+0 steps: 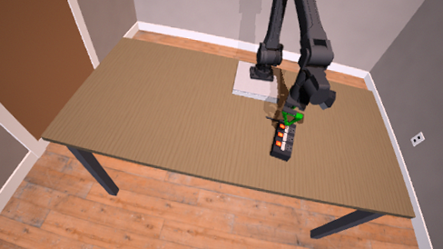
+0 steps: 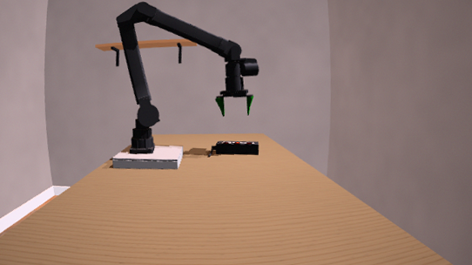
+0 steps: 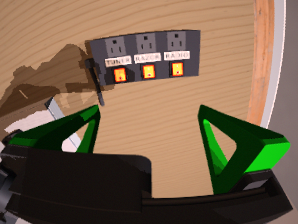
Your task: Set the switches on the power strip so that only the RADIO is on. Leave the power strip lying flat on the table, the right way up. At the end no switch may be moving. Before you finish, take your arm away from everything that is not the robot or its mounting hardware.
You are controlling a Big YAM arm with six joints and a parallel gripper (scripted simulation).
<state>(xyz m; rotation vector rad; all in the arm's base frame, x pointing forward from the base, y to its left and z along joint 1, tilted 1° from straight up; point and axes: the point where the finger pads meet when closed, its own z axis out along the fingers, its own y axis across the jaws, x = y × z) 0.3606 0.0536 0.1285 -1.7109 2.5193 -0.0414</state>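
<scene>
Above power strip (image 3: 145, 55): fingers spread wide, empty; three switches lit.

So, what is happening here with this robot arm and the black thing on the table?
A single black robot arm holds its green-fingered hand open and empty in the air above a black power strip. The strip lies flat on the wooden table, near the arm's white base plate. All three of its switches glow orange, so all appear on. The labels are clear enough to read, and the radio is the rightmost one in the wrist view. Nothing has been pressed yet.
</scene>
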